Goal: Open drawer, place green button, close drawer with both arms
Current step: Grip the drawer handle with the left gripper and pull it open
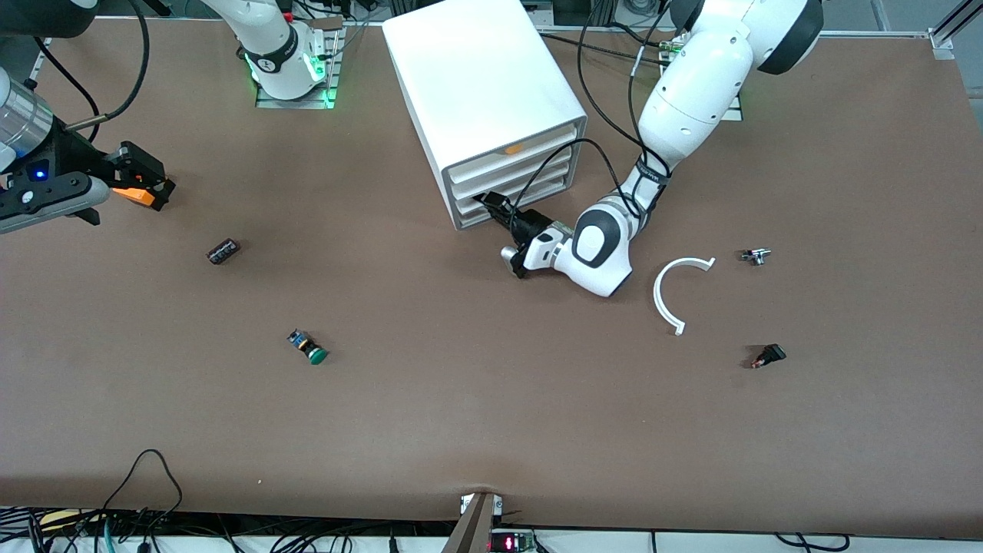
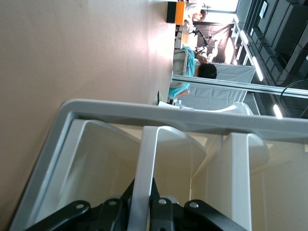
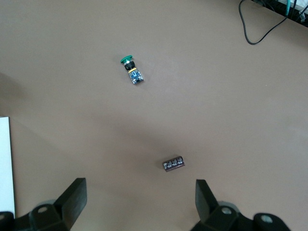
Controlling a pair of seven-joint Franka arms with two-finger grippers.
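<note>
The white cabinet [image 1: 476, 84] stands at the back middle of the table. My left gripper [image 1: 489, 202] is at the front of its second-lowest drawer [image 1: 554, 187], which looks closed. In the left wrist view the gripper [image 2: 144, 191] is shut on the drawer's white handle lip [image 2: 150, 149]. The button [image 1: 309, 347], green cap on a black-and-blue body, lies on its side on the table, nearer the front camera and toward the right arm's end. It also shows in the right wrist view [image 3: 131, 70]. My right gripper [image 1: 142, 183] hangs open and empty over the table at the right arm's end.
A small dark cylinder [image 1: 223, 251] lies between the right gripper and the button, and shows in the right wrist view [image 3: 173, 163]. A white curved piece [image 1: 666, 296], a small metal part [image 1: 756, 256] and a black switch with a red tip [image 1: 768, 356] lie toward the left arm's end.
</note>
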